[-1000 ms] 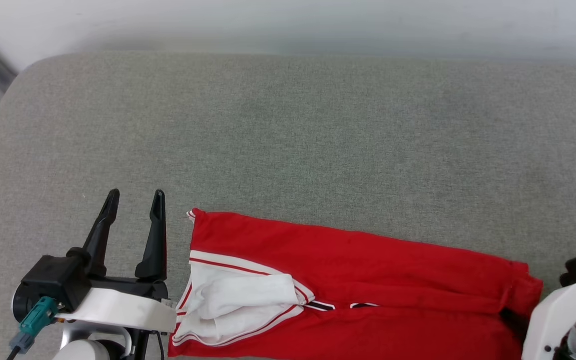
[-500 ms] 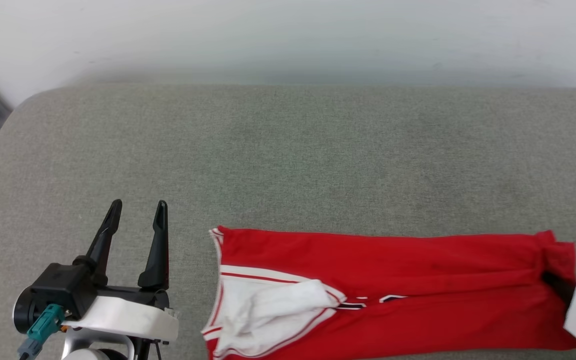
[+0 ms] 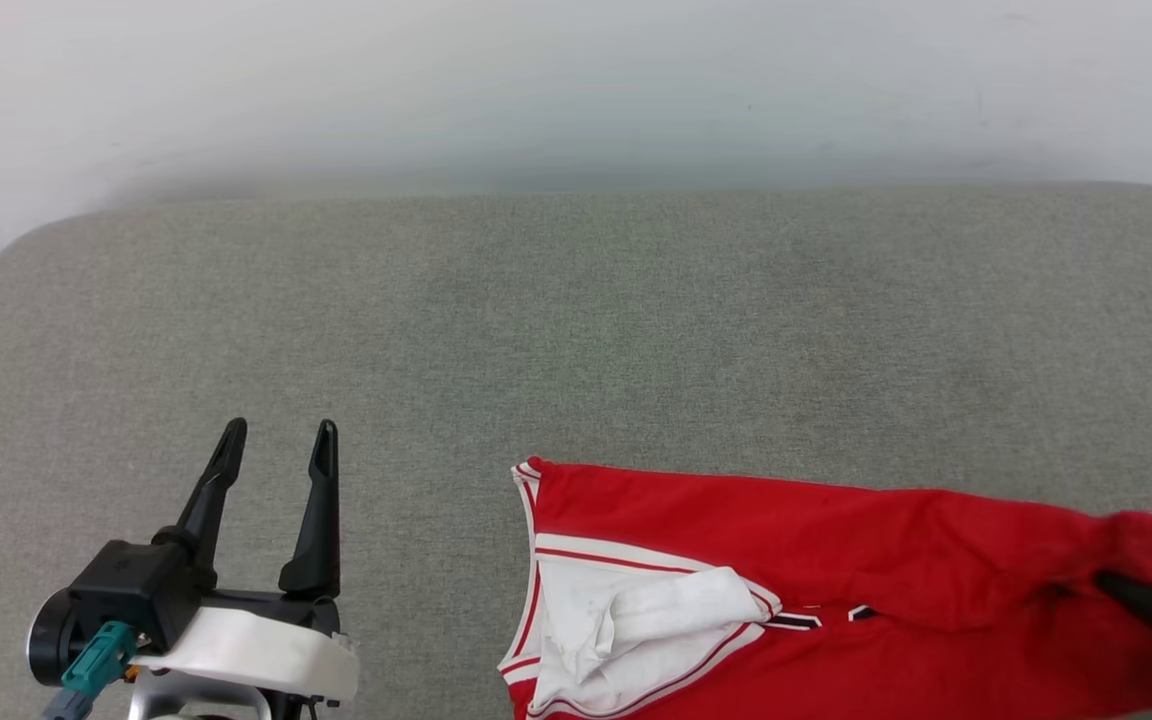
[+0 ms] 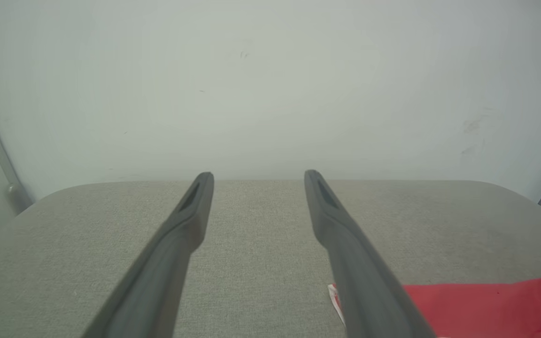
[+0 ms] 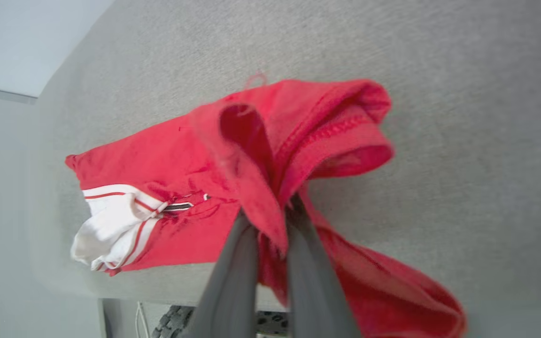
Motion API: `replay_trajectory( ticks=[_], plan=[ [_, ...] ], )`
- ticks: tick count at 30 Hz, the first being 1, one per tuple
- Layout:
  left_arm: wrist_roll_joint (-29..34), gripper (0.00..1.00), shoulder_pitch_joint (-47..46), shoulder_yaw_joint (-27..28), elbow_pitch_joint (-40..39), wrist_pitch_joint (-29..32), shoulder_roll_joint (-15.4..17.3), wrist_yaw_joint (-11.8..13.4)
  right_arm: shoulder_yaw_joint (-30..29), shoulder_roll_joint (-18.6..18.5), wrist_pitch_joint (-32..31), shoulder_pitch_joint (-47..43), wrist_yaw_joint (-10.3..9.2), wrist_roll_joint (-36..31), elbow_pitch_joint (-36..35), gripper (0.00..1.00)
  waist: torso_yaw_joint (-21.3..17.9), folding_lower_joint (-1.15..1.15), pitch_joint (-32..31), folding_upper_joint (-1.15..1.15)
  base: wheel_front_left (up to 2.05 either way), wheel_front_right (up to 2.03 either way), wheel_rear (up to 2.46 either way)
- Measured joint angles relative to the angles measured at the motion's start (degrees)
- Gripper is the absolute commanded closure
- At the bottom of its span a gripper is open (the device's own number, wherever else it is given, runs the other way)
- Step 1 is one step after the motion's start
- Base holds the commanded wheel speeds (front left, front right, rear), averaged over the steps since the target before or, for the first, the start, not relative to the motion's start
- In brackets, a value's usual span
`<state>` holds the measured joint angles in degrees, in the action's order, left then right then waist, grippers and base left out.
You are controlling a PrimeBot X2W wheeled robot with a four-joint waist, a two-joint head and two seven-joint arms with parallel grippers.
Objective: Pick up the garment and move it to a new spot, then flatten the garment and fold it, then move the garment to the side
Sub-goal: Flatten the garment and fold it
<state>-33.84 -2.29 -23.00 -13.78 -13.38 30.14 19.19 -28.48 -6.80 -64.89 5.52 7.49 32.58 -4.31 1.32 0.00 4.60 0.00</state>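
Dragged rightward, 1 garment (image 3: 836, 560) now lies apart from the left gripper (image 3: 280, 430), its 2 fingers (image 3: 317, 500) spread. Right gripper (image 5: 270, 217) pinches the red edge.

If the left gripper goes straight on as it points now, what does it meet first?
For the left gripper the way looks free: bare grey cushion ahead, then the white wall. The red shirt lies to its right. Height above the cushion is unclear.
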Motion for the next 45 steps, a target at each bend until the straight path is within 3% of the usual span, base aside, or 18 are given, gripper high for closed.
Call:
replay_trajectory(
  ticks=[3, 7, 10, 22, 28, 29, 31, 36, 40, 45],
  plan=[
    [0.2, 0.00, 0.0, -0.4, -0.1, 0.3, 0.1, 0.0, 0.6, 3.0, -4.4, 0.9, 0.00, 6.3, 0.3, 1.00, -0.1, 0.00, -0.4, 0.00, 0.00, 0.00, 0.00],
    [0.3, 0.00, 0.0, -0.8, -0.1, 0.7, 0.2, 0.0, 2.5, 3.6, -8.1, 0.9, 0.00, 15.3, 3.0, 1.00, 0.4, 0.00, -0.6, 0.00, 0.00, 0.00, 0.00],
    [0.3, 0.00, -0.2, -1.2, -0.1, 1.1, 0.3, -0.2, 6.8, 3.7, -7.3, 0.9, 0.00, 23.4, 7.5, 1.00, 1.2, 0.00, -0.7, 0.00, 0.00, 0.00, 0.00],
    [0.3, 0.00, -2.5, -2.7, 0.2, 1.6, -0.5, -1.4, 30.2, 3.8, 8.5, 7.7, 0.00, 39.9, 19.7, 1.00, 4.6, 0.00, 1.9, 0.00, 0.00, 0.00, 0.00],
    [0.3, 0.00, -4.7, -3.0, 1.2, 1.1, -1.4, -2.4, 37.0, 3.9, 17.6, 12.4, 0.00, 36.1, 24.8, 1.00, 5.8, 0.00, 4.9, 0.00, 0.00, 0.00, 0.00],
    [0.3, 0.00, -4.9, -3.0, 1.4, 1.1, -1.6, -2.5, 37.7, 3.9, 18.5, 12.9, 0.00, 35.9, 25.6, 0.92, 5.9, 0.00, 5.3, 0.00, 0.00, 0.00, 0.00],
    [0.3, 0.00, -5.1, -3.1, 2.1, 1.0, -1.8, -2.6, 39.0, 3.9, 20.5, 13.5, 0.00, 35.9, 27.0, 0.00, 6.0, 0.00, 5.8, 0.00, 0.00, 0.00, 0.00],
    [0.3, 0.00, -5.3, -3.2, 3.3, 0.6, -2.1, -3.0, 42.3, 3.9, 22.5, 14.5, 0.00, 33.5, 28.0, 0.00, 5.5, 0.00, 5.7, 0.00, 0.00, 0.00, 0.00],
    [0.2, 0.00, -5.3, -3.5, 3.8, 0.6, -2.2, -3.0, 44.9, 3.1, 24.9, 14.5, 0.00, 29.5, 24.8, 0.00, 4.8, 0.00, 4.6, 0.00, 0.00, 0.00, 0.00],
    [0.2, 0.00, -5.2, -3.5, 4.1, 0.7, -1.9, -2.8, 48.2, -2.3, 31.5, 13.2, 0.00, 19.0, 17.4, 0.00, 3.8, 0.00, 3.0, 0.00, 0.00, 0.00, 0.00]
  ],
)
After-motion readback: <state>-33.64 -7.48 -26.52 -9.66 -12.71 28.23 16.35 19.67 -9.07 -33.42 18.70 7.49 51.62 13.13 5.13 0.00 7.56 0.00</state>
